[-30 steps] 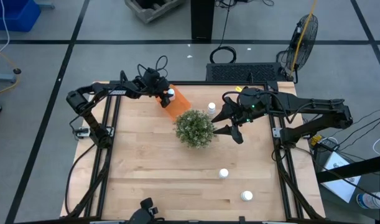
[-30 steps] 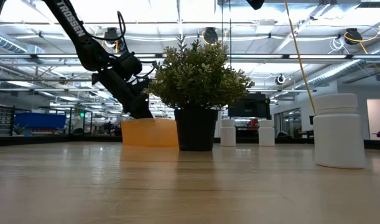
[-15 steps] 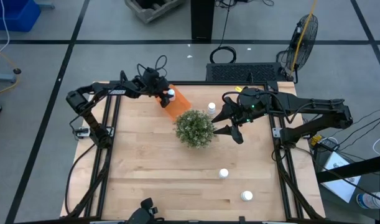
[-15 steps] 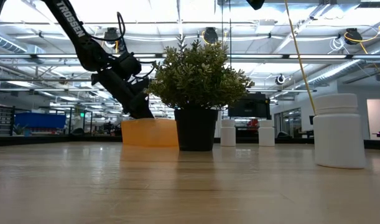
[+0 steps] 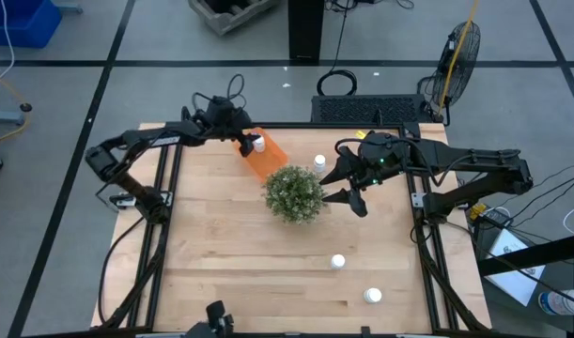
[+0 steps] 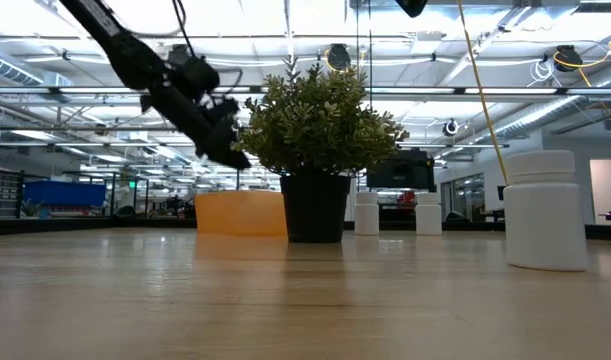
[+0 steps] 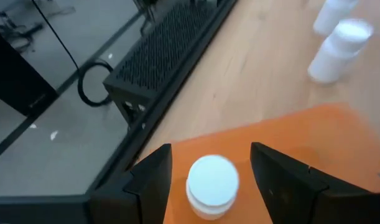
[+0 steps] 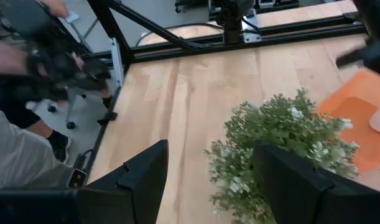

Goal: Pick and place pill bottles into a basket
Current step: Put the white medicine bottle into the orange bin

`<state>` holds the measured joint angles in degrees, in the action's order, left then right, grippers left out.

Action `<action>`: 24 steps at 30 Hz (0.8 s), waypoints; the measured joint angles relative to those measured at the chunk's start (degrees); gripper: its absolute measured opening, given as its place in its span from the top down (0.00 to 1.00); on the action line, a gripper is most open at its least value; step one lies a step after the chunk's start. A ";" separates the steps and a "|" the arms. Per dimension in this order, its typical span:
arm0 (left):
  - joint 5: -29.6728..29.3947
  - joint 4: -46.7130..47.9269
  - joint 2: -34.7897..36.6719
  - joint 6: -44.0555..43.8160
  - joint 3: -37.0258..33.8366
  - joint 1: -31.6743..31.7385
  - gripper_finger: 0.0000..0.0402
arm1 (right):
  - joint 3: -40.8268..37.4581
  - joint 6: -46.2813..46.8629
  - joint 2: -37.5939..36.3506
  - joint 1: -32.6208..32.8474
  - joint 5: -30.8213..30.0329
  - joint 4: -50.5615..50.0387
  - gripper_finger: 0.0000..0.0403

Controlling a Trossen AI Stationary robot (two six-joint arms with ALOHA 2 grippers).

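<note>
Where the wooden surface [image 5: 230, 253] carries the items: orange basket [image 5: 268, 158] at the far edge, one pill bottle [image 7: 211, 186] in it below the spread fingers of the left pincer [image 5: 252, 144]; plant [image 5: 293, 193] at centre; another bottle [image 5: 319, 162] beyond the plant; two bottles [image 5: 338, 262] [image 5: 372, 296] near the front right. Right pincer [image 5: 352, 189], fingers apart, beside the plant. Grey floor [image 5: 80, 94] all round; fan [image 5: 460, 47] behind.

In the low view the plant [image 6: 320, 140] hides the basket's [image 6: 239, 213] right end, and motion blur obscures the left gripper [image 6: 225, 150] above it.
</note>
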<state>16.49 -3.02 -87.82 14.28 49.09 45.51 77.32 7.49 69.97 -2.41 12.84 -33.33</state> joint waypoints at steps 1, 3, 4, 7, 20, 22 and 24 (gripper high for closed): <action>-0.01 1.03 1.90 -0.09 0.00 -0.26 0.44 | 0.00 -0.73 0.00 -0.23 -0.68 -0.44 0.44; -0.02 3.14 5.81 -0.31 0.02 -0.94 0.44 | 0.00 -1.98 0.00 -0.99 -0.98 -1.10 0.44; -0.01 4.38 8.11 -0.19 0.00 -1.42 0.44 | 0.00 -2.36 -0.14 -1.63 -1.02 -1.61 0.44; -1.21 7.40 15.09 0.33 0.02 -2.98 0.44 | -0.01 -3.80 -0.95 -4.10 -1.20 -4.16 0.44; -6.07 20.20 38.46 -5.41 0.04 -9.05 0.44 | -26.85 -3.23 -13.76 -12.27 -2.37 6.50 0.49; -6.54 20.96 40.22 -7.20 0.04 -10.15 0.44 | -31.92 -1.92 -15.57 -12.27 -2.40 10.23 0.49; -6.54 21.44 41.42 -9.07 0.04 -11.14 0.44 | -36.38 -0.60 -17.32 -12.61 -2.74 12.73 0.49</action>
<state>9.96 18.42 -46.39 5.22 49.12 34.37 40.94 6.89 52.66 -15.02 10.10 -20.59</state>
